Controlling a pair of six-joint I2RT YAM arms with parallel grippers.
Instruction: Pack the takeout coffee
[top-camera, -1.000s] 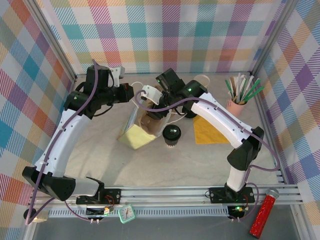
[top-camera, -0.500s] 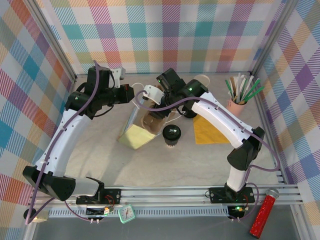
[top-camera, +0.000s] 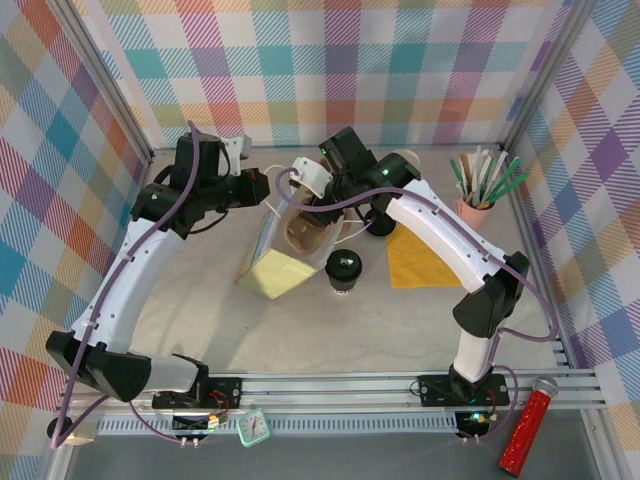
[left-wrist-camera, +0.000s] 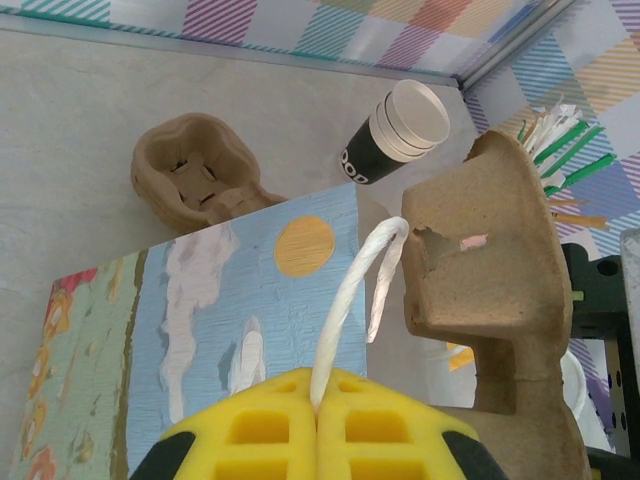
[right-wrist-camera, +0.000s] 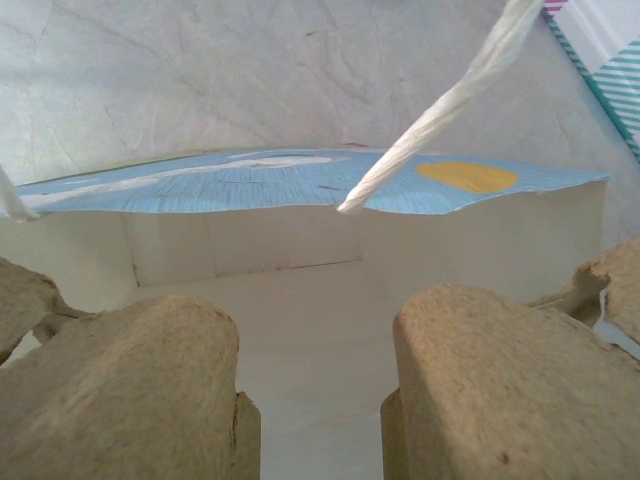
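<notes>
Left wrist view has the left hand (left-wrist-camera: 318, 438) squeezed shut on the white twisted paper handle (left-wrist-camera: 345, 300) of the blue-sky picture paper bag (left-wrist-camera: 200, 300), lifting it so the bag's mouth is open. The right hand (top-camera: 312, 190) is part-way closed on the brown pulp cup carrier (left-wrist-camera: 490, 270) at that mouth, probably to put it inside. The small black takeout coffee cup with a shiny black lid (top-camera: 343, 268) waits on the grey tabletop (top-camera: 300, 330), just beside the bag.

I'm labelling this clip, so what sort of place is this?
Probably a staged robot test cell, not a real cafe: plaid walls, left arm and right arm bolted to an aluminium rail, and takeout props like the lidded coffee cup and paper bag.
</notes>
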